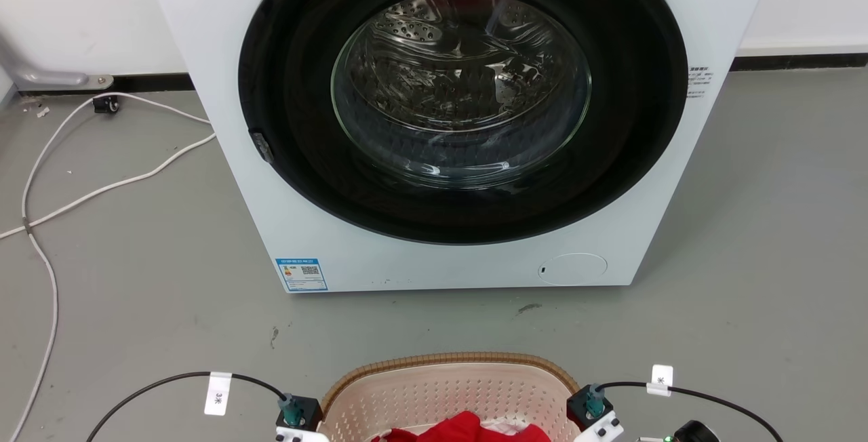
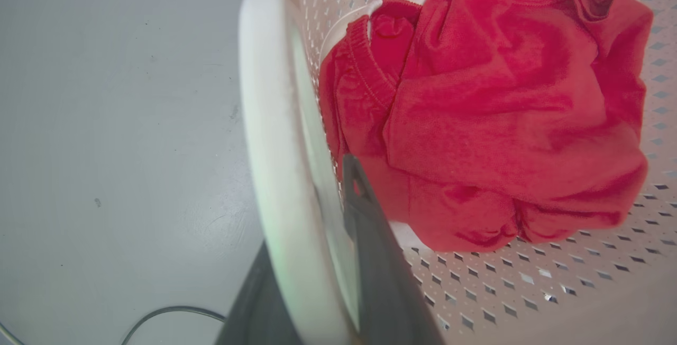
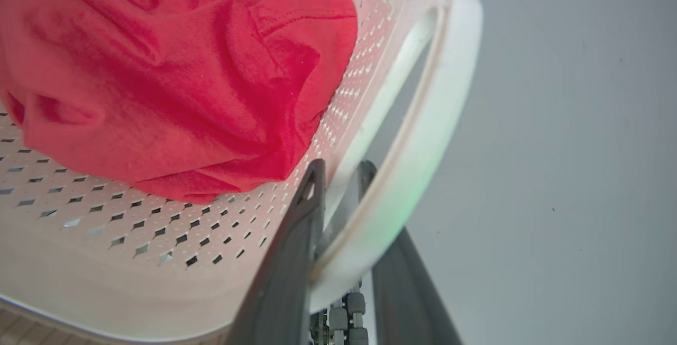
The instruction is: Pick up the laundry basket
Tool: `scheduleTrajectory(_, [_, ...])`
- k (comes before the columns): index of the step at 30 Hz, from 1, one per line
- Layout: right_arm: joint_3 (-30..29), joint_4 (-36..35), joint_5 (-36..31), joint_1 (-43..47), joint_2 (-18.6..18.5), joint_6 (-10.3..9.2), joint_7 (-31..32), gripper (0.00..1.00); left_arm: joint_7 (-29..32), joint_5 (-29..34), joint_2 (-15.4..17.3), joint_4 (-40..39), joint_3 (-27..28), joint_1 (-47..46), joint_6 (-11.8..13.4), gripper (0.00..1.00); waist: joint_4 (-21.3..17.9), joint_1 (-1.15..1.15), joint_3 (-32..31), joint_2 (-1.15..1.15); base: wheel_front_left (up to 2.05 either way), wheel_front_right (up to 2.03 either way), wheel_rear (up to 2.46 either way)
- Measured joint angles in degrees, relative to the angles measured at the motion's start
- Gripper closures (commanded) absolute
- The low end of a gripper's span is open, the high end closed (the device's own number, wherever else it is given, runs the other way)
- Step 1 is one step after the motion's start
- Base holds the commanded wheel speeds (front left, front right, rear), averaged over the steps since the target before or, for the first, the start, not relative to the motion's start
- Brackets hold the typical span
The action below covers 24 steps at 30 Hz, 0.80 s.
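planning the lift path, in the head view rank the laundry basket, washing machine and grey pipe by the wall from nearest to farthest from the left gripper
1. Laundry basket: right beside it, its side handle between the left gripper's fingers.
2. Washing machine: straight ahead across the floor.
3. Grey pipe: far upper left, at the wall.

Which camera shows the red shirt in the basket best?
The left wrist view: the red shirt lies nearly whole in the basket, neckband showing. The right wrist view cuts it off at the top and left edges. The head view catches just its top at the bottom edge.
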Motion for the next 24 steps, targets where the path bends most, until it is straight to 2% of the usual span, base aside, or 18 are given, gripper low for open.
scheduleTrajectory(24, [2.1,0.3,2.2,-0.3,0.0,-0.07,-0.4,1.00,-0.9,-3.2,0.0,0.6,-3.6,-0.7,0.0,1.00,0.2,0.00,0.1,0.00,0.00,0.00,0.00])
